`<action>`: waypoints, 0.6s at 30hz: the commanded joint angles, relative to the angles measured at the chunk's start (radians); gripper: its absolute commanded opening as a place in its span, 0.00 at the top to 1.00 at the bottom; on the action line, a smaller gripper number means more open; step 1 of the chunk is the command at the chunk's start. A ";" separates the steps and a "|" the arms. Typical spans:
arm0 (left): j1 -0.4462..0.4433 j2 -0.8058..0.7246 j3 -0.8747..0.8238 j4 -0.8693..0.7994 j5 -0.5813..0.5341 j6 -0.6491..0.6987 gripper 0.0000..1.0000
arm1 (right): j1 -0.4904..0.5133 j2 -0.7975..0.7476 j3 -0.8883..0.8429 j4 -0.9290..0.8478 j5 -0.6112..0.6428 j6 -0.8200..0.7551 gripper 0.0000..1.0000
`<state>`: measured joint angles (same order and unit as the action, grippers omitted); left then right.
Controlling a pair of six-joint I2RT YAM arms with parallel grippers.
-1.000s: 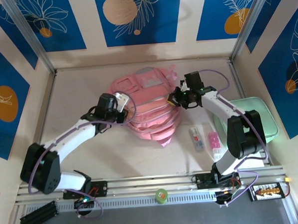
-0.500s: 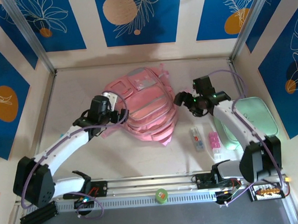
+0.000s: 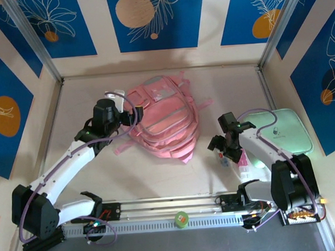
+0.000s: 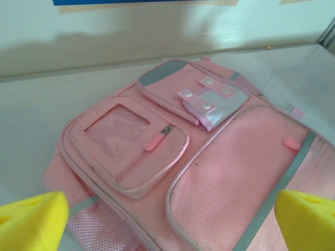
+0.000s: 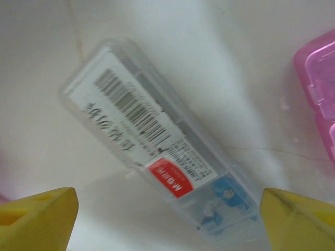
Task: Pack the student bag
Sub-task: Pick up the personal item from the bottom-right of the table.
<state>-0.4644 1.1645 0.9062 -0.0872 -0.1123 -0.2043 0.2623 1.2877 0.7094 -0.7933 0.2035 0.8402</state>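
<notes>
The student bag [image 3: 164, 119] is a soft pink backpack lying flat at the table's middle, front pockets up. My left gripper [image 3: 129, 114] hovers at its left edge, open and holding nothing. In the left wrist view the student bag [image 4: 209, 162] spreads below the open left gripper [image 4: 170, 225], with a yellow fingertip [image 4: 31, 222] showing at each lower corner. My right gripper [image 3: 221, 151] stands open to the right of the bag, over a clear plastic case [image 5: 157, 146] with a barcode label. The right gripper [image 5: 167, 222] straddles the case without touching it.
A pink plastic box [image 3: 242, 158] lies just right of the clear case; its corner [image 5: 319, 94] shows in the right wrist view. A flat mint-green case [image 3: 283, 132] sits at the right wall. A green tape roll [image 3: 181, 218] rests on the front rail.
Both grippers opened and let go of the bag, which settled flat. The left gripper drew back to the left; the right arm swung forward and right, over the clear case.
</notes>
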 commanded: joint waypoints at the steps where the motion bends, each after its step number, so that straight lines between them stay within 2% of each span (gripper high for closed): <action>1: 0.014 0.010 0.019 0.044 0.032 -0.024 0.00 | 0.036 0.058 0.010 -0.011 0.050 0.025 0.11; 7: 0.014 0.021 0.023 0.043 0.036 -0.023 0.00 | 0.119 0.125 0.025 -0.001 0.050 0.054 0.14; 11: 0.013 0.037 0.036 0.039 0.051 -0.023 0.00 | 0.172 0.144 0.040 -0.001 0.067 0.081 0.24; 14: 0.013 0.051 0.048 0.037 0.084 -0.017 0.00 | 0.162 0.151 0.036 0.007 0.083 0.085 0.35; 18: 0.012 0.065 0.059 0.034 0.116 -0.011 0.00 | 0.140 0.141 0.026 0.022 0.078 0.079 0.38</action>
<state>-0.4644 1.2217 0.9249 -0.0677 -0.0441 -0.2119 0.4141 1.4300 0.7311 -0.7712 0.2630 0.9035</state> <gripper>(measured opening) 0.996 0.626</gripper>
